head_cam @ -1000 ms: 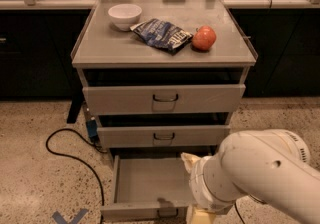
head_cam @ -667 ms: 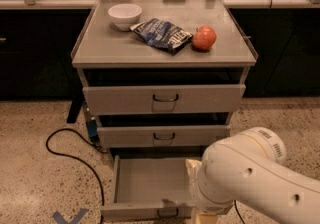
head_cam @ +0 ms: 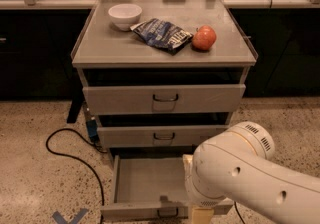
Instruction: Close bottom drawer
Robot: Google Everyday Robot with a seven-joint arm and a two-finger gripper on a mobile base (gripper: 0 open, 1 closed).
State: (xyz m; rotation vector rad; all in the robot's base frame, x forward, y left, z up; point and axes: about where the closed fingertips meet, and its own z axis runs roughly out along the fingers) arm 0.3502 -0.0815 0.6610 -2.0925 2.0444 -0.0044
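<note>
Standing on speckled floor, a grey 3-drawer cabinet (head_cam: 125,48). White robot arm (head_cam: 250,183) fills the lower right. Bottom drawer (head_cam: 145,180) is pulled wide open. Gripper (head_cam: 201,214) sits at its front right edge, mostly hidden under the arm, and is open.

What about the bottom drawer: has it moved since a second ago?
No. The bottom drawer is as far out from under the middle drawer as before. The hand sits at its front edge, mostly hidden under the arm.
</note>
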